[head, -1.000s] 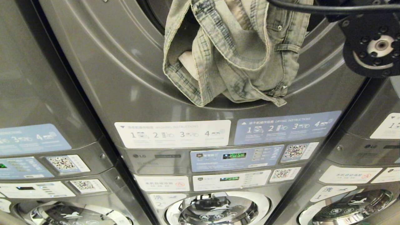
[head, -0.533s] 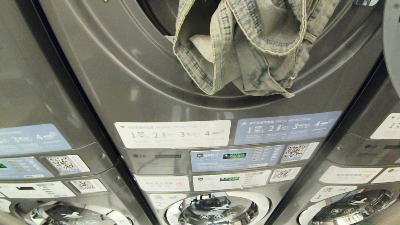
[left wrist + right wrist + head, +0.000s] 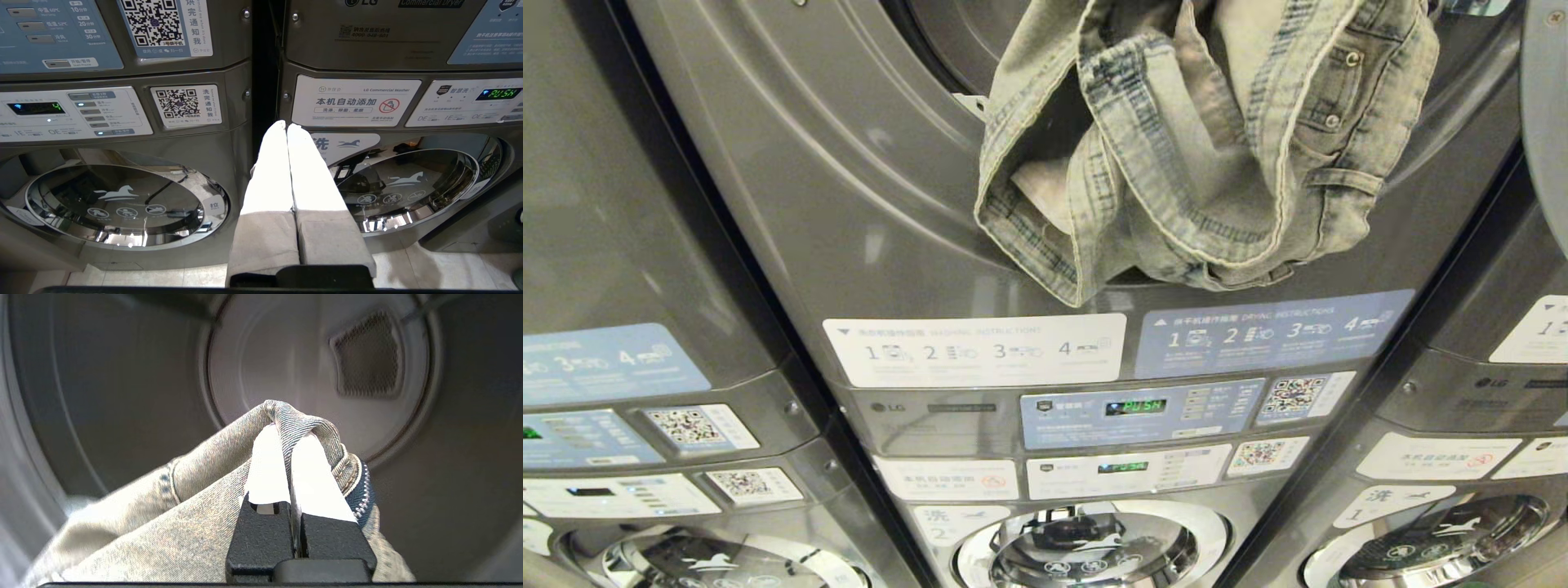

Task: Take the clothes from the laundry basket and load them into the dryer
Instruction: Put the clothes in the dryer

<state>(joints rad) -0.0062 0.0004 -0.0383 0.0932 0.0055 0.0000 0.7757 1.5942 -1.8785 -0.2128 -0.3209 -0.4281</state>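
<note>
Starting on your left: the left claw (image 3: 287, 128) is parked low in front of the washers (image 3: 122, 200), fingers pressed together with nothing between them, so it's not part of this move.

Middle of the head view is the dryer (image 3: 849, 204), the one stacked over the washer marked 2, door open. The jeans (image 3: 1176, 147) are draped over the lower lip of the opening, and a good chunk of denim is hanging down outside, nearly reaching the instruction stickers (image 3: 976, 349).

Over on the right side, the right claw (image 3: 288, 437) is clamped on a fold of the jeans and is already pointing into the drum (image 3: 318, 375), with the mesh vent at the back straight ahead of it. So the thing to watch: the jeans trail back from the claw, out across the lip and down the front. My guess is you'll want to push deeper before letting go, or that tail drags it all back out. No basket in view right now.
</note>
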